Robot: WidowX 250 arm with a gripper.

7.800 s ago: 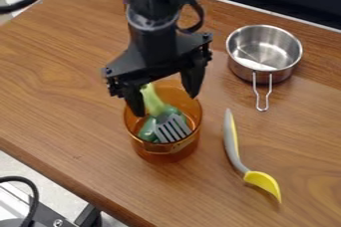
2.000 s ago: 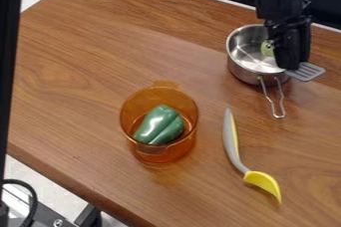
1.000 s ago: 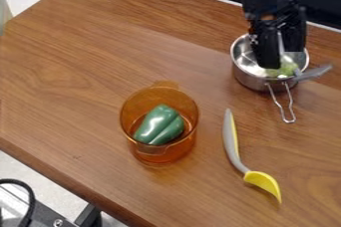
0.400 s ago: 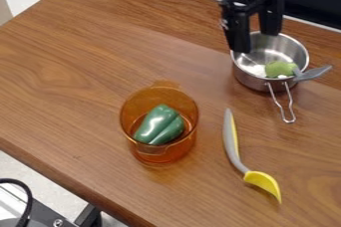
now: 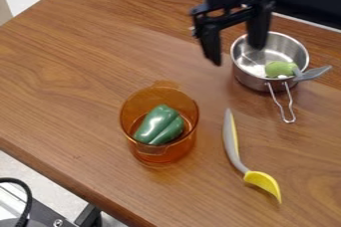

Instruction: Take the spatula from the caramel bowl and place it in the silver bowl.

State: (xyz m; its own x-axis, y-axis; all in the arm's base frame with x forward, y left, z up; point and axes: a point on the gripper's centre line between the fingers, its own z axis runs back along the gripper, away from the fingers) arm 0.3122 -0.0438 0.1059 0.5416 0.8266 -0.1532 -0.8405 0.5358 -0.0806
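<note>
Tabletop (image 5: 73, 71): smooth, wood-grained, with a soft sheen. Caramel bowl (image 5: 163, 157): glossy, translucent; pepper (image 5: 158, 123) inside: smooth, glossy. Silver bowl (image 5: 252, 79), at 2 o'clock from the caramel bowl: shiny metal; spatula (image 5: 311, 73): smooth, plastic-looking. Spoon (image 5: 232, 146), at 4 o'clock: smooth, matt, plastic-looking.

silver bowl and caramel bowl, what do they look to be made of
The silver bowl looks like polished metal, probably stainless steel, given its bright reflections. The caramel bowl seems glossy, tinted plastic or glass; its wall is see-through amber.
</note>
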